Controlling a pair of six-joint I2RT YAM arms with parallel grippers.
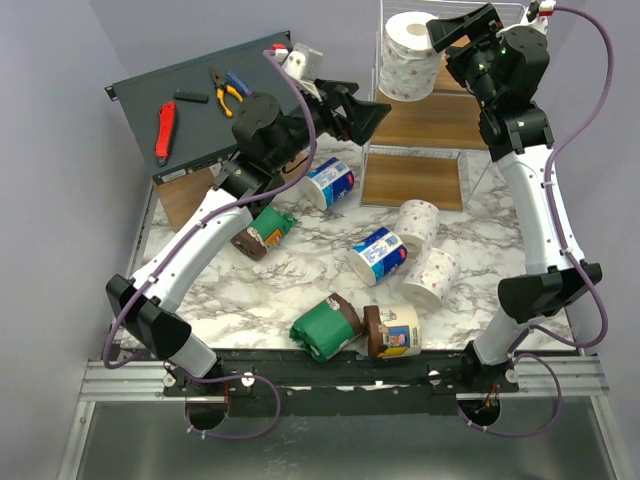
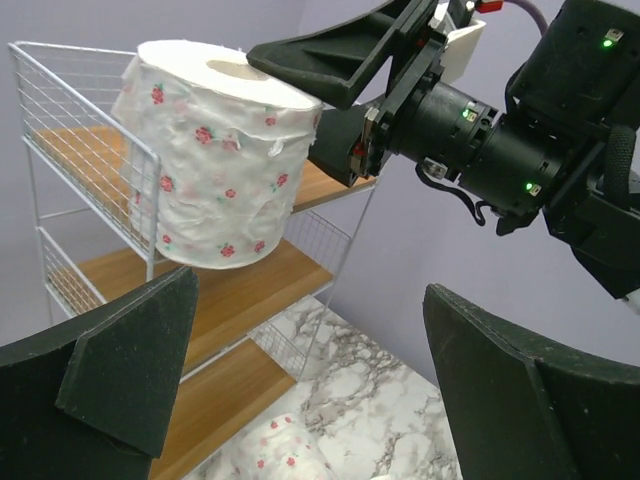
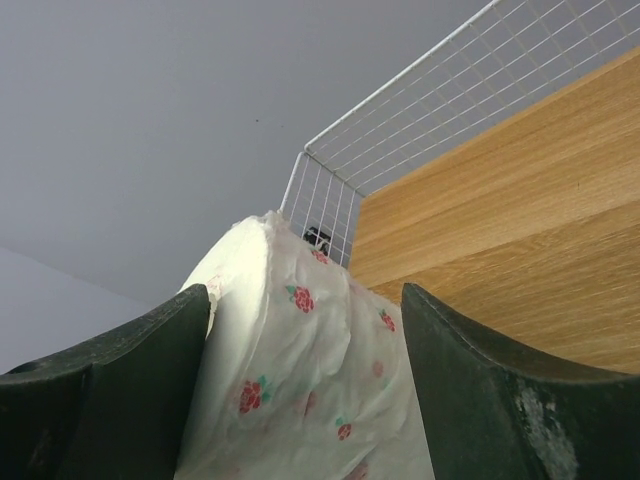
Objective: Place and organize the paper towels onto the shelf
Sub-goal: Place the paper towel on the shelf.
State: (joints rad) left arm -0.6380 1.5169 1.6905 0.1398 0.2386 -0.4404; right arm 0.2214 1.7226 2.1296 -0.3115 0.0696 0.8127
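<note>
The step in hand looks like the setting-down of one white, pink-speckled paper towel roll (image 1: 408,55) (image 2: 225,170) (image 3: 300,380) on the tall white-wire shelf with light-brown wooden boards (image 1: 430,125) (image 2: 80,150) (image 3: 520,200). The roll stands tilted at the corner of the top tier nearest the left arm, against the wire basket side. Whether its base sits flat on the board cannot be told.

The right gripper (image 1: 437,38) (image 2: 290,100) (image 3: 305,320) straddles the roll, with a black finger on either side. The jaws are opening to let it go. The left gripper (image 1: 365,112) (image 2: 310,340) hangs near the shelf, its jaws wide apart and nothing between them.

The next move probably calls for the left gripper to come in against the roll without pushing it off the corner. After that, a gripper would go down for one of the white, pink-speckled rolls (image 1: 380,252) lying on the white marble tabletop (image 1: 300,270).
</note>
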